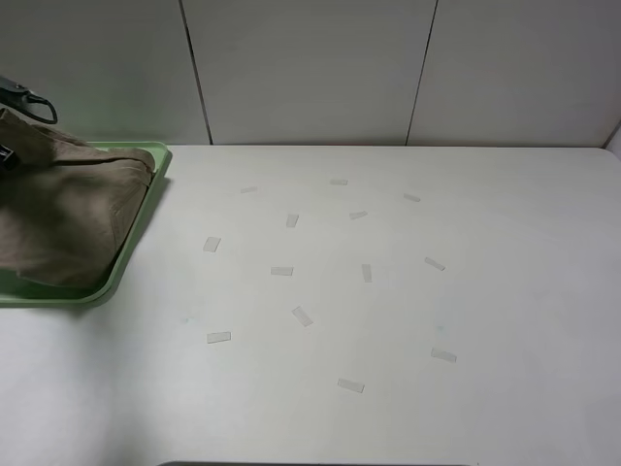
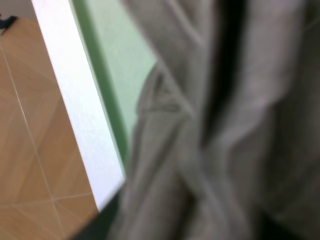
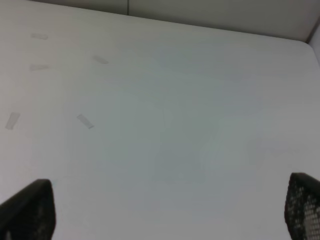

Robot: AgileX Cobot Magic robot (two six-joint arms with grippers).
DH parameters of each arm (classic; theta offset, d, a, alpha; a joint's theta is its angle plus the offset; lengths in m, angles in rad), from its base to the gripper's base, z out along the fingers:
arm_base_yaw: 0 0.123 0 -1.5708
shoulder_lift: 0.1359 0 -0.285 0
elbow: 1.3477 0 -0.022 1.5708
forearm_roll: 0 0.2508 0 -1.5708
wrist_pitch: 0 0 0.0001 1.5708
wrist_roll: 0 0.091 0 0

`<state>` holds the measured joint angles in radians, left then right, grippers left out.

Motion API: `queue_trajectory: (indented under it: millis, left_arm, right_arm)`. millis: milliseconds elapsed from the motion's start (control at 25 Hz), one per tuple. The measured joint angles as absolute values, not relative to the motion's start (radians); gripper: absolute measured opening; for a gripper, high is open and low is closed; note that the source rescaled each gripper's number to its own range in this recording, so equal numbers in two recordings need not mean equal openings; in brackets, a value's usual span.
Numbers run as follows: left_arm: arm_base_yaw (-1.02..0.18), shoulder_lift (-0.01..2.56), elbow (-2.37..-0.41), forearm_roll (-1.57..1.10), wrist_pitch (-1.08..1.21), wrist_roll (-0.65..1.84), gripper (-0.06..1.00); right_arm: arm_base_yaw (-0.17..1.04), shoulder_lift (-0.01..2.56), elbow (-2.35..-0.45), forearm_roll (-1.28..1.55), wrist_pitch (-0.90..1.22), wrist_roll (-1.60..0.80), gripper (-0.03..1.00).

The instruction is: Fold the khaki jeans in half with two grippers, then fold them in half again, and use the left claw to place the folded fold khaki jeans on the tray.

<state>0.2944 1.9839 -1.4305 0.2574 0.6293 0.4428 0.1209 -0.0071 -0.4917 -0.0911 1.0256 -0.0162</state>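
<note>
Covering the tray (image 1: 155, 165): khaki jeans (image 1: 68, 209) | left hand hidden, state unclear | right hand (image 3: 165, 210) apart

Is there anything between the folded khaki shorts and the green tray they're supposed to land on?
Nothing visible. The khaki shorts already hang over the green tray, with the lower folds on or near its floor. No other object shows on the tray. The left gripper is mostly out of frame at the overhead view's left edge.

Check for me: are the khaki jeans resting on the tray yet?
Touching. In the exterior high view the folded khaki jeans lie across the tray, fabric meeting its surface near the front rim. The left wrist view is too blurred to add anything.
</note>
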Motion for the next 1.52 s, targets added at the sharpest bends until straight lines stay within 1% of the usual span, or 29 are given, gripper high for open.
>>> queue_trajectory:
  millis: [80,160,200,240,320,440,720,1000,1120,1160,1280,1360,1400,1440,1520]
  left_arm:
    - [0.298,1.984,-1.431,0.257,0.650,0.396,0.65]
    - [0.301,1.980,-1.431,0.260,0.665,0.327,0.85]
    - [0.303,1.974,-1.431,0.261,0.670,0.303,0.91]
    - [0.305,1.970,-1.431,0.264,0.672,0.282,0.94]
    - [0.305,1.952,-1.431,0.277,0.673,0.264,0.98]
    - [0.305,1.922,-1.431,0.285,0.672,0.254,0.99]
    - [0.305,1.833,-1.431,0.286,0.650,0.221,1.00]
    - [0.292,1.835,-1.377,0.242,0.583,0.206,1.00]
    - [0.288,1.835,-1.305,0.236,0.488,0.206,0.88]
    - [0.289,1.835,-1.283,0.236,0.471,0.206,0.82]
    - [0.293,1.836,-1.239,0.234,0.402,0.206,0.54]
    - [0.298,1.838,-1.209,0.233,0.355,0.206,0.29]
    - [0.303,1.838,-1.197,0.233,0.332,0.206,0.20]
    - [0.310,1.838,-1.179,0.233,0.307,0.206,0.12]
    - [0.325,1.838,-1.151,0.233,0.267,0.206,0.05]
  right_arm:
    - [0.121,-0.007,-0.492,-0.091,1.026,-0.016,1.00]
    - [0.121,-0.007,-0.492,-0.091,1.026,-0.016,1.00]
    - [0.121,-0.007,-0.492,-0.091,1.026,-0.016,1.00]
    - [0.121,-0.007,-0.492,-0.091,1.026,-0.016,1.00]
    - [0.121,-0.007,-0.492,-0.091,1.026,-0.016,1.00]
    - [0.121,-0.007,-0.492,-0.091,1.026,-0.016,1.00]
    - [0.121,-0.007,-0.492,-0.091,1.026,-0.016,1.00]
    - [0.121,-0.007,-0.492,-0.091,1.026,-0.016,1.00]
    - [0.121,-0.007,-0.492,-0.091,1.026,-0.016,1.00]
    - [0.121,-0.007,-0.492,-0.091,1.026,-0.016,1.00]
    - [0.121,-0.007,-0.492,-0.091,1.026,-0.016,1.00]
    - [0.121,-0.007,-0.492,-0.091,1.026,-0.016,1.00]
    - [0.121,-0.007,-0.492,-0.091,1.026,-0.016,1.00]
    - [0.121,-0.007,-0.492,-0.091,1.026,-0.016,1.00]
    - [0.121,-0.007,-0.492,-0.091,1.026,-0.016,1.00]
